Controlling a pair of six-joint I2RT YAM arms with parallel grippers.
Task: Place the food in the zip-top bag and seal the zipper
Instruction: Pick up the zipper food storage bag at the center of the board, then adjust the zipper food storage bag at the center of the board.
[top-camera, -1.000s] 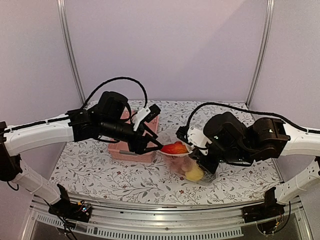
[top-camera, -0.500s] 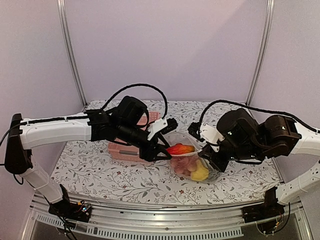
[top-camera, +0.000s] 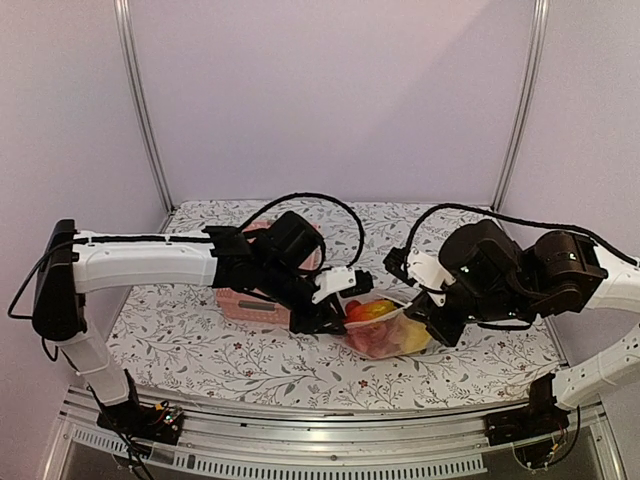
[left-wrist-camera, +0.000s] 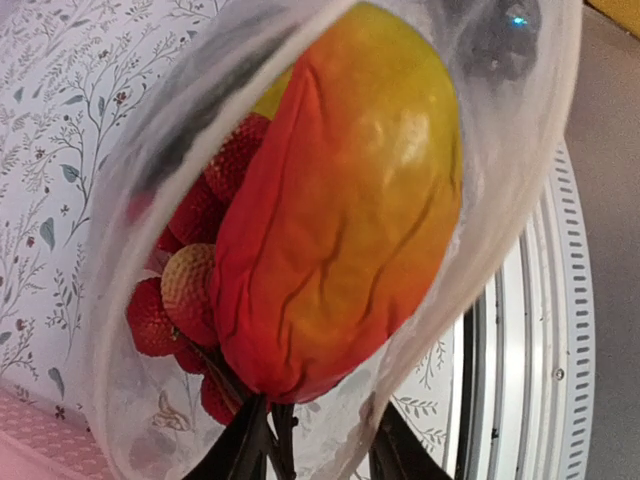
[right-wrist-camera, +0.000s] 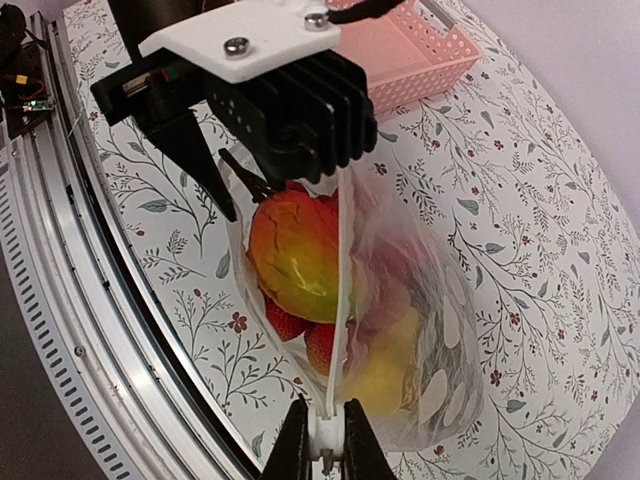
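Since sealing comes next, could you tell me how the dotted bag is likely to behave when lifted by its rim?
Probably floppy: the zip-top bag wrinkles and bulges around its contents. Its rim bows away from the pinching right gripper, so the mouth likely sags. The pepper and red fruits should weigh it down.

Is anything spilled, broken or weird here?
Nothing looks spilled or broken. The food in view sits inside the clear bag, with the pepper at its mouth, where the left gripper reaches in. The right gripper pinches the bag's edge. The pink basket stands upright.
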